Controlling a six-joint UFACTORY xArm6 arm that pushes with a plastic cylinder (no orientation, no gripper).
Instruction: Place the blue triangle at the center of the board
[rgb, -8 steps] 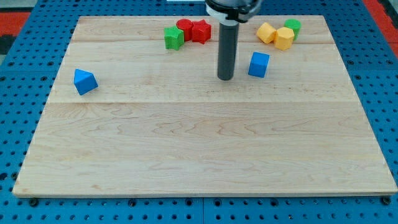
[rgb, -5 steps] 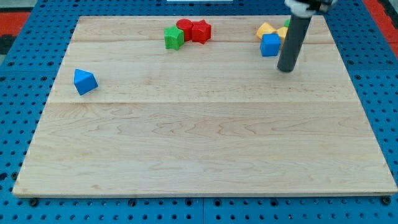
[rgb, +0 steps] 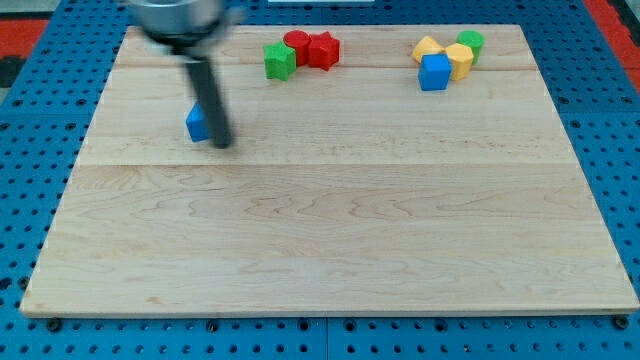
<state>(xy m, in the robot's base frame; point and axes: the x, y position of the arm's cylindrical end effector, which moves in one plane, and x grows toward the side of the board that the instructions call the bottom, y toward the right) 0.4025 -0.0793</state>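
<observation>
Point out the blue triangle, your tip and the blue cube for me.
blue triangle (rgb: 197, 124): camera view, its visible left face beside the rod.
my tip (rgb: 222, 143): camera view, rod's very end.
blue cube (rgb: 434, 73): camera view, front face.

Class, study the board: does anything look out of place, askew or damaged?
Nothing looks damaged. The blue triangle sits left of centre, half hidden behind my tip, which is blurred. The red and green blocks and the yellow, blue cube group cluster along the view's top.
</observation>
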